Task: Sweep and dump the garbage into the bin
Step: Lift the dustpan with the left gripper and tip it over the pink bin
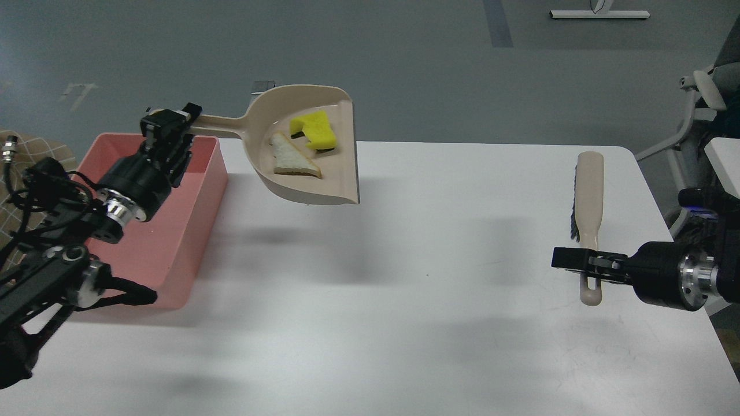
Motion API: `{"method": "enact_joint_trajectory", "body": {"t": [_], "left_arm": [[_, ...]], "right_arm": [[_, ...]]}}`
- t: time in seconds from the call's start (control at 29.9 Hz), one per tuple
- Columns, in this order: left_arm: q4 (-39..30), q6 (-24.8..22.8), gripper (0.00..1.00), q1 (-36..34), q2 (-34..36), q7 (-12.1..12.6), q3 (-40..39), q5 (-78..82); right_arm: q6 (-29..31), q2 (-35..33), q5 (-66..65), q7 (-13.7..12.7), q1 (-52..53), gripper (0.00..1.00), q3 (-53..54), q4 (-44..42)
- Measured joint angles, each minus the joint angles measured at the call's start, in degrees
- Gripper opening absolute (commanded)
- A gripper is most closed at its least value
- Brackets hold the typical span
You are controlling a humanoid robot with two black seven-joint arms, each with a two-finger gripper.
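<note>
My left gripper [169,128] is shut on the handle of the beige dustpan [335,173] and holds it in the air, just right of the salmon-pink bin [203,190]. In the pan lie the garbage pieces: a bright yellow notched chunk [315,129] and a whitish rough wedge [289,158]. My right gripper [569,258] is shut on the lower handle of the beige brush [589,196], which is held above the table at the right, its black bristles on its left side. My left arm hides much of the bin.
The white table [404,277] spans the view; its far edge runs behind the raised pan. A chair base and a second white surface stand off the right edge [702,104]. A checked fabric item [34,147] sits left of the bin.
</note>
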Motion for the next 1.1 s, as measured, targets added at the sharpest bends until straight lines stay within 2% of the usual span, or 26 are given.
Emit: {"method": "enact_joint_trajectory", "body": {"t": [0.27,0.4,0.47,0.57,0.74,0.94,1.1], "left_arm": [[4.9,-14.6,0.0,15.4,8.1,-0.3,-22.5,-3.7],[10.0,-19.1,0.0,19.6,11.5,-1.5,-28.7,-1.9],[12.5,-19.9,0.0,20.2,13.1,-3.3,-29.5,0.4],[15.5,-20.0,0.0,20.6,15.2,-7.8,-29.8,7.3],[16.5,-18.6,0.0,20.6,17.2,-12.7,-29.9,17.6],[15.9,-13.5,0.0,20.3,20.1,-15.0,-29.8,27.5],[15.7,-7.7,0.0,20.1,21.5,-15.4,-29.2,37.3]], "right_arm": [[-0.1,0.9,0.0,0.0,-0.2,0.0,0.1,-0.1],[-0.2,1.5,-0.1,0.0,-0.6,0.0,0.0,-0.3],[-0.2,1.7,-0.2,0.0,-0.8,0.0,0.0,-0.3],[-0.2,1.8,-0.3,0.0,-1.1,0.0,0.1,-0.3],[-0.3,1.9,-0.4,0.0,-1.6,0.0,0.2,-0.3],[-0.3,1.9,-0.4,0.0,-1.8,0.0,0.2,-0.3],[-0.3,2.0,-0.3,0.0,-1.8,0.0,0.3,-0.3]]}}
